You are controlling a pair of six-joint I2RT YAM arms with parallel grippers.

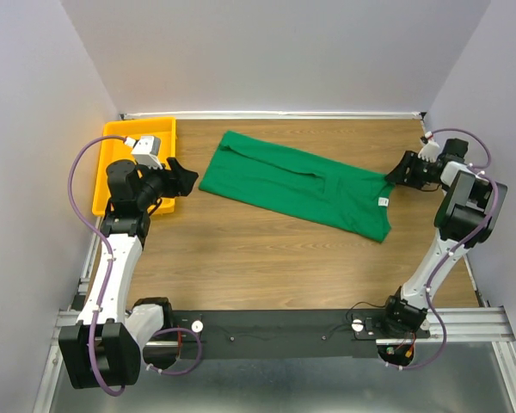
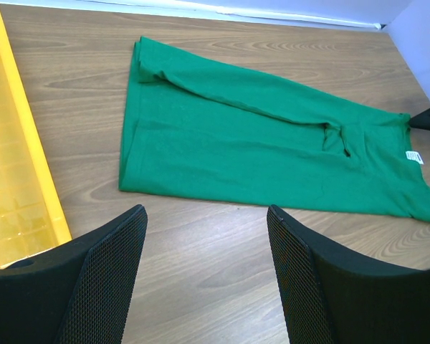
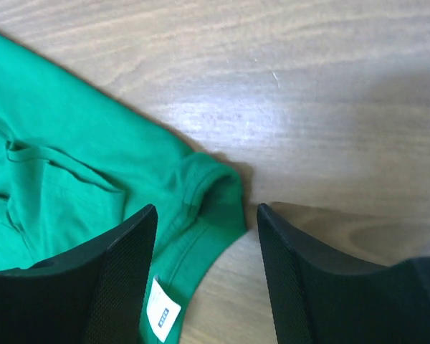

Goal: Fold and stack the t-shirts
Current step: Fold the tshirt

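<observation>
- The green t-shirt point(image 1: 297, 185) lies as a long narrow band across the far half of the worktop point(image 1: 267, 258). Its hem end is toward the yellow tray point(image 1: 108, 131) in the far-left corner and its collar end is toward the right edge.
- It looks folded lengthwise with the sleeves tucked in, so the crosswise fold is likely the step in hand.
- The left gripper point(image 2: 206, 236) sits short of the hem end, jaws wide apart and empty.
- The right gripper point(image 3: 204, 222) hangs at the collar, near the white neck tag point(image 3: 161, 315), also spread wide and holding nothing.
- Next, the right gripper needs to pinch the corner at its end, then pull it toward the far edge while the left stays put.
</observation>
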